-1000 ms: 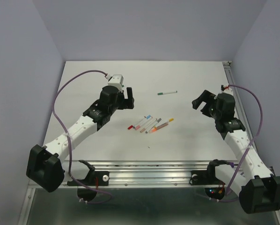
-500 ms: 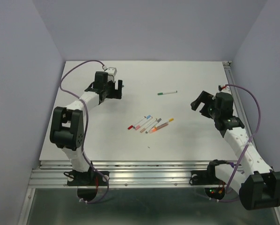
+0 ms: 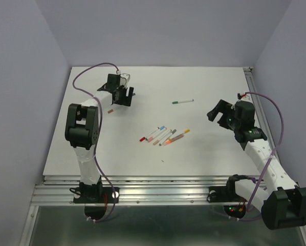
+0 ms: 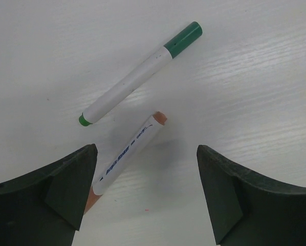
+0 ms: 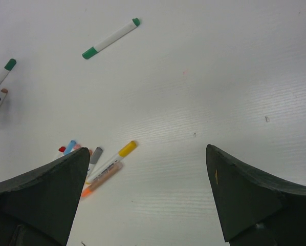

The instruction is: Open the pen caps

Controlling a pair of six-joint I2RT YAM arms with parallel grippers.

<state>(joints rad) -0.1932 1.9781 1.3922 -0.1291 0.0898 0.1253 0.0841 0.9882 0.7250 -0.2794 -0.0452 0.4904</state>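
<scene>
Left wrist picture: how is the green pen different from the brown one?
The green pen has green ends; the brown pen has brownish ends. The brown pen has blue writing on its barrel; the green pen's looks plain. The green pen shows whole; a finger of the left gripper partly hides the brown pen's lower end. Both have white barrels, lie flat and slant alike.

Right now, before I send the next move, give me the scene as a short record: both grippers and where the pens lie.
left gripper: open, empty, over the white table's far left
right gripper: open, empty, at the right
brown-tipped white pen: flat on the table between the left gripper's fingers, not gripped
green-capped white pen: just beyond it, apart, cap on
second green-capped white pen: alone, far centre
bundle of coloured-tipped pens: table centre
</scene>
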